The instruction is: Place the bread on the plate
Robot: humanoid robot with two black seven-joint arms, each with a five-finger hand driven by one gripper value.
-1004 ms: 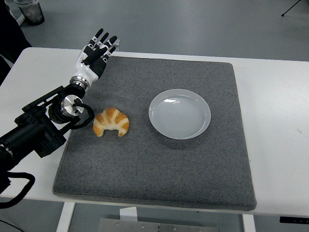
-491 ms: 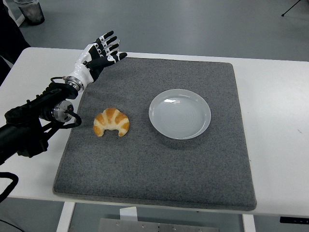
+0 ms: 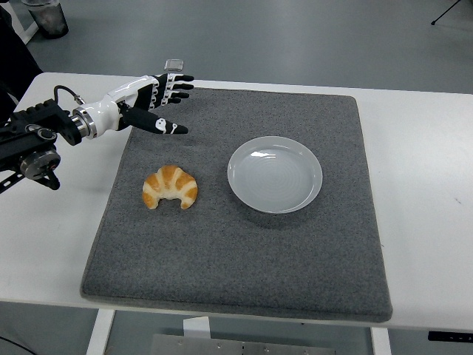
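My left hand [image 3: 157, 100] hovers open beyond the croissant [image 3: 170, 186].
Fingers spread wide, empty, ready to descend; the croissant lies on the grey mat [image 3: 244, 259], left of the empty white plate [image 3: 275, 174].

You are looking at the grey mat [image 3: 244, 244], with the plate [image 3: 275, 174] as your landmark. Left of the plate, the croissant [image 3: 170, 186] is lying alone, with bare mat showing between the two. Nothing is standing in that gap. Left and beyond the plate, the left hand [image 3: 151, 102] is hovering open over the mat's far left corner, apart from the croissant. Near side and right of the plate, the mat is lying bare.
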